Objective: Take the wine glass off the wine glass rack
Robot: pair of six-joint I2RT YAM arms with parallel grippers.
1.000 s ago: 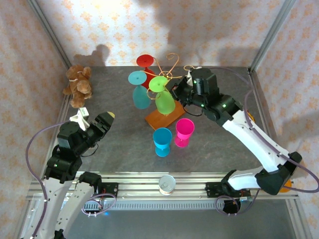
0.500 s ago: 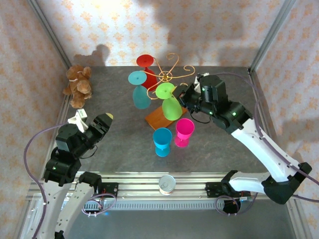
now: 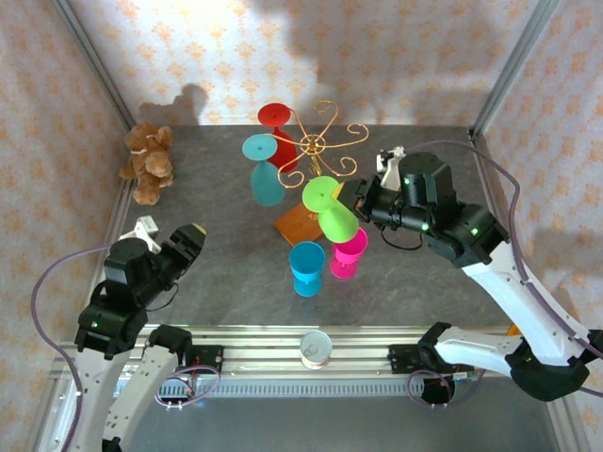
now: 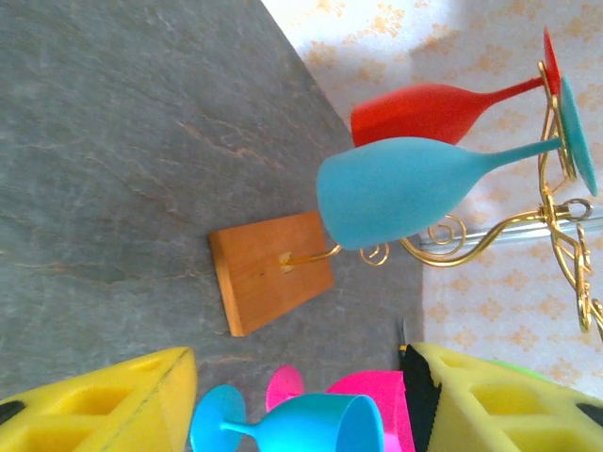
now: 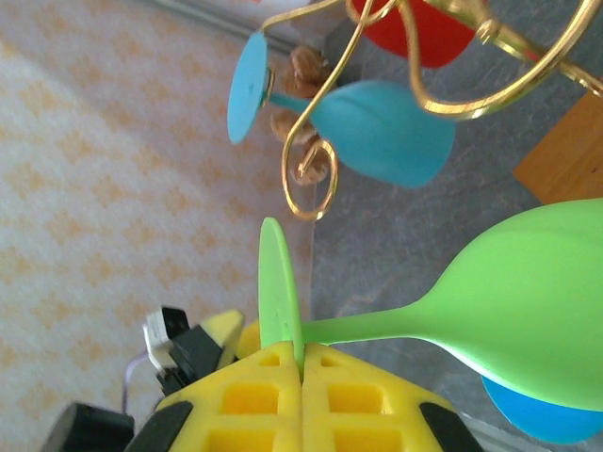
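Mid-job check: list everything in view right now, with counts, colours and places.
wine glass rack: one, gold wire on wooden base, table centre
red glass: one, red, hanging on rack, rear
teal glass: one, teal, hanging on rack, left
green wine glass: one, green, clear of rack, stem in right pincer
blue glass: one, blue, standing before the base
pink glass: one, pink, beside the blue glass
teddy bear: one, brown, back left
can: one, silvery, near rail
left pincer: one, open, near left
right pincer: one, shut on the green stem
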